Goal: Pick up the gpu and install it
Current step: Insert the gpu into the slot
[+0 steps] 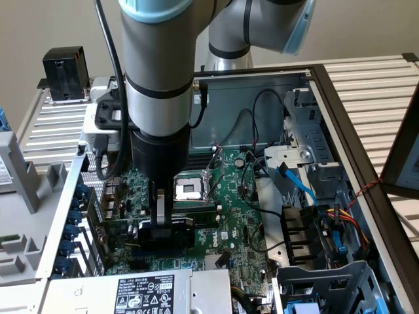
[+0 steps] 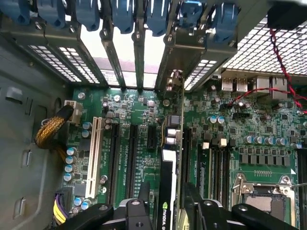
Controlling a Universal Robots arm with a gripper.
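The gpu (image 2: 167, 191) stands on edge in a slot of the motherboard (image 2: 240, 134). The claw (image 2: 165, 211) is spread, its fingers (image 2: 139, 211) on both sides of the card, apparently not pinching it.

Open PC case (image 1: 340, 118) lying flat on slatted metal table (image 1: 373, 85). Green motherboard (image 1: 242, 216) inside, bare CPU socket (image 1: 190, 190) near its middle, also visible in wrist view (image 2: 261, 203). Black-labelled power supply (image 1: 141, 291) at near edge. Black drive cage (image 1: 327, 288) on the exterior view's right, blue SATA cable (image 1: 298, 180) and orange-yellow wire bundle (image 1: 350, 222) close by. Black box (image 1: 65, 72) on table at far left of exterior view. Wrist view: white PCI slot (image 2: 95, 153) beside black expansion slots (image 2: 130, 163), blue slot latches (image 2: 124, 14) along rear panel, braided yellow cable (image 2: 53, 129), red twisted wire (image 2: 283, 67), empty memory slots (image 2: 216, 167).
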